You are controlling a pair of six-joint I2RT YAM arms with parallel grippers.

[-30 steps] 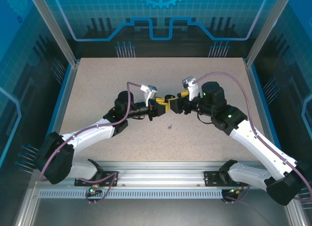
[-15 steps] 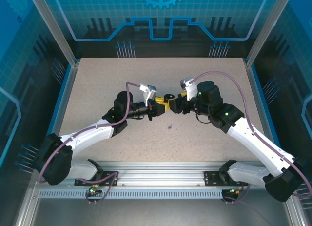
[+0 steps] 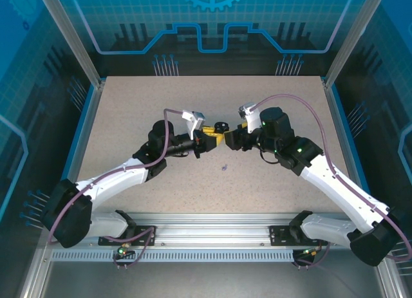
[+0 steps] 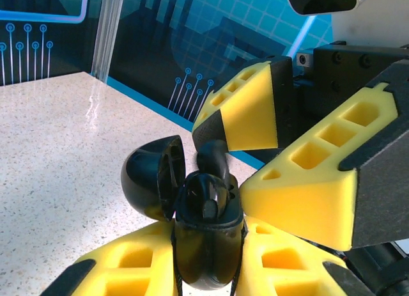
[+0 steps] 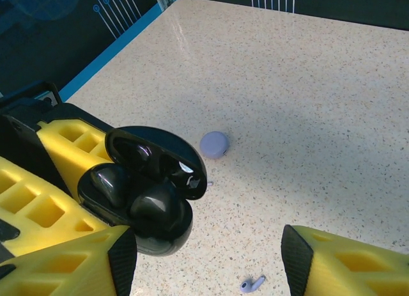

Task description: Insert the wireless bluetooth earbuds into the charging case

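- Speckled beige table (image 3: pixel 129 118), ringed by blue-lit panel walls (image 3: pixel 212 21).
- Left gripper (image 4: pixel 204 273) clamped tight on black charging case (image 5: pixel 144 210), held clear of the table near mid-table in the top view.
- Lid (image 5: pixel 156 156) swung open, tilted back over the base.
- Two glossy black earbuds (image 5: pixel 110 181) seated side by side in the wells.
- Right gripper (image 5: pixel 206 254) facing the case head-on, jaws wide apart, gripping nothing; case just ahead of its fingertips.
- From the left wrist view: dark rounded piece standing up out of the case, just beneath the tip of the right gripper's upper finger (image 4: pixel 246 110); touching or not, cannot tell.
- Lavender earbud (image 5: pixel 253 284) loose on the table, near the held case, apart from both grippers.
- Lavender round case (image 5: pixel 214 144) resting on the table farther off; open or shut, too small to tell.
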